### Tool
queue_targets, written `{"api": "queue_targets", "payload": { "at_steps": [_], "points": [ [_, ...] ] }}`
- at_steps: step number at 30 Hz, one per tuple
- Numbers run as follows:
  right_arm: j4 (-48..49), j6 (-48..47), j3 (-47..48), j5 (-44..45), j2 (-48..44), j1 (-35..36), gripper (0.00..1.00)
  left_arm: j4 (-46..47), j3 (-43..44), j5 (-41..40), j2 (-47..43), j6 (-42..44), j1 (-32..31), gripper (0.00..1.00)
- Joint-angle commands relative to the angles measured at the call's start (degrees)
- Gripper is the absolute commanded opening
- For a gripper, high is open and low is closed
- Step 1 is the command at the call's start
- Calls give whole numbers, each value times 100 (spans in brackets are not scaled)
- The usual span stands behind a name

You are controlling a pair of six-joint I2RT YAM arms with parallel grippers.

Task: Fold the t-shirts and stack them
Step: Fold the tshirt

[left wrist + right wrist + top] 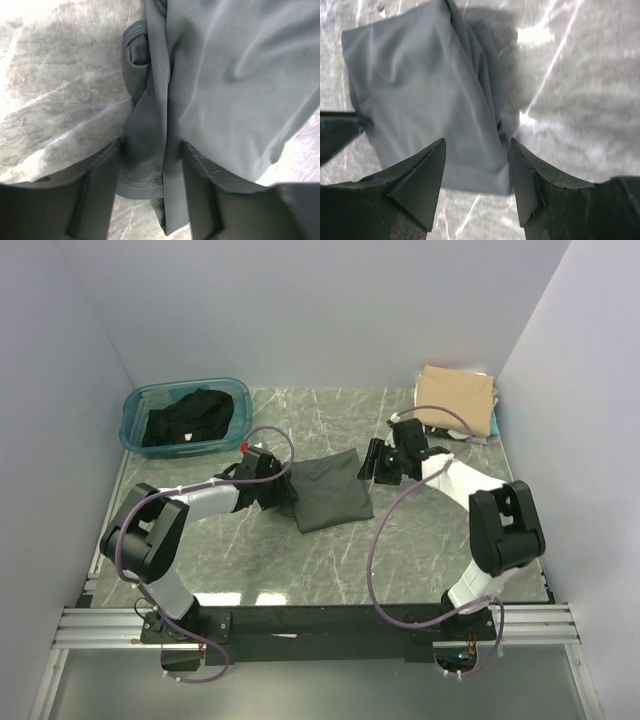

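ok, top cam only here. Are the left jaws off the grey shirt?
Observer: Not clear of it. On the left wrist view the left jaws are spread, but a folded edge of the shirt lies between them.
Operator: Right side?
Observer: The right jaws are open too, over a corner of the shirt. It lies flat on the table, and I see no cloth pinched.
Operator: Fold tidy?
Observer: Mostly. The left wrist view shows a hemmed loop, maybe a sleeve, poking out of the folded edge.
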Motion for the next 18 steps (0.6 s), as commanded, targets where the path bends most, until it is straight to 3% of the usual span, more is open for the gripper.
{"api": "queue_targets", "payload": {
  "at_steps": [1, 3, 6, 10, 18],
  "points": [
    [-107, -310, 501, -36, 423, 34, 61, 74, 106, 143, 165, 117, -62, 55],
    [-99, -302, 590, -97, 582, 17, 62, 101, 141, 205, 200, 135, -123, 51],
    [-64, -284, 661, -176, 846, 34, 62, 49, 238, 240, 297, 170, -185, 38],
    [-2, -258, 617, -247, 1022, 25, 62, -13, 387, 284, 324, 179, -194, 1],
    [51, -188, 476, -221, 899, 25, 62, 1128, 55, 1232, -230, 100, -185, 1]
  ]
}}
